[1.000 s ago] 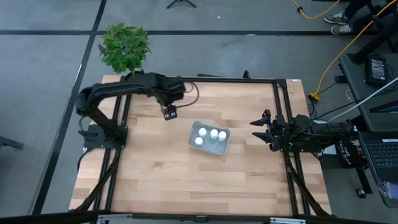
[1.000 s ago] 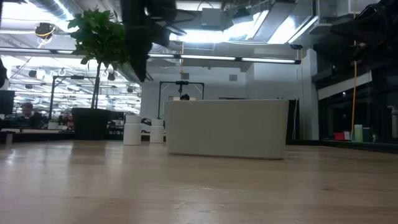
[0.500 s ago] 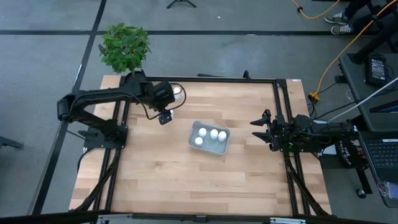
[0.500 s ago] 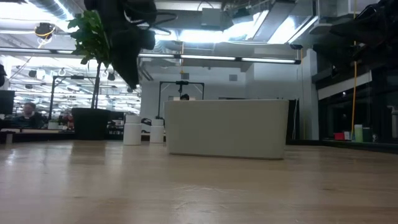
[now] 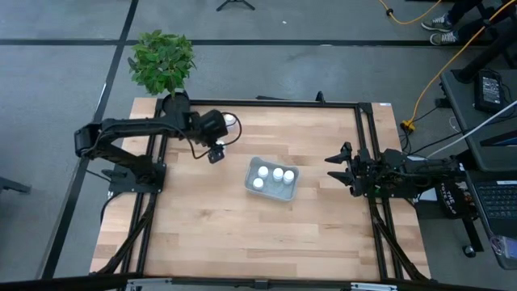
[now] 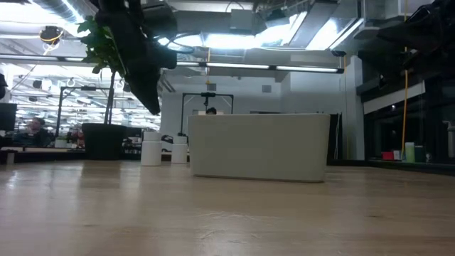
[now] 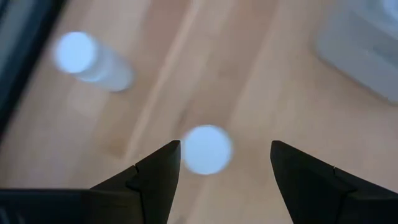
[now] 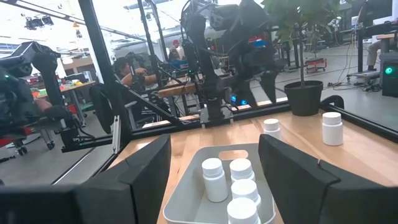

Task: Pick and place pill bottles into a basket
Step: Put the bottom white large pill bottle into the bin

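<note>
The grey-blue basket (image 5: 272, 181) sits mid-table and holds several white pill bottles (image 8: 241, 171), standing upright. Two more bottles stand on the table to its far left (image 6: 151, 151) (image 6: 179, 151). My left gripper (image 5: 215, 153) is open and hangs above the table, fingers pointing down. In the left wrist view one bottle's cap (image 7: 206, 149) shows below, between its fingers, and the other bottle (image 7: 87, 57) stands farther off. My right gripper (image 5: 338, 166) is open and empty at the table's right edge, facing the basket (image 8: 205, 158).
A potted plant (image 5: 161, 62) stands on the table's far left corner. Black frame rails (image 5: 355, 145) run along the table's left, right and far sides. Bare wood lies in front of the basket.
My left gripper has gone a little toward the table's left edge and downward, away from the basket, with its arm folding back. It stays open.
</note>
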Controlling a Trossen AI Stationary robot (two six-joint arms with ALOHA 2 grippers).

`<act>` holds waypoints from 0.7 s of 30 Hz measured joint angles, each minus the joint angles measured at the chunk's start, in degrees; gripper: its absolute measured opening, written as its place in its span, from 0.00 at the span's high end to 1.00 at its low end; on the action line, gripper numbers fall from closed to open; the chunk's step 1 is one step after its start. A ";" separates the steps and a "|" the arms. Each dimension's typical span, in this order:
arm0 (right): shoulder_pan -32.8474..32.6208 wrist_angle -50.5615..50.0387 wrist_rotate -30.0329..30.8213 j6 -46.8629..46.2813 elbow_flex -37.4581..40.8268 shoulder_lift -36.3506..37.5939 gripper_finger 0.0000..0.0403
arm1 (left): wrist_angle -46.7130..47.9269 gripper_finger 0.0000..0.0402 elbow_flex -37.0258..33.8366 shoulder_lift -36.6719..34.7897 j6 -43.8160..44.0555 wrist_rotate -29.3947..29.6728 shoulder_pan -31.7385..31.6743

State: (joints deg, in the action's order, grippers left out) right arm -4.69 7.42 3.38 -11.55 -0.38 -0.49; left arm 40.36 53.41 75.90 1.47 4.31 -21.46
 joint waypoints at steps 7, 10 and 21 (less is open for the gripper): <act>0.00 0.00 0.00 0.01 0.00 0.00 0.39 | 0.06 0.40 -0.09 0.02 -1.32 3.16 -3.13; 0.00 0.00 0.00 0.00 0.00 0.00 0.39 | -0.03 0.40 -0.09 0.02 -1.83 0.41 -4.06; 0.00 0.00 0.00 0.01 0.00 0.00 0.39 | -3.29 0.40 -1.25 0.04 -2.84 -3.86 -7.32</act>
State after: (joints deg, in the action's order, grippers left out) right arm -4.69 7.42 3.38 -11.54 -0.38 -0.49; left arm 37.07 52.16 75.94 -1.38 0.45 -28.78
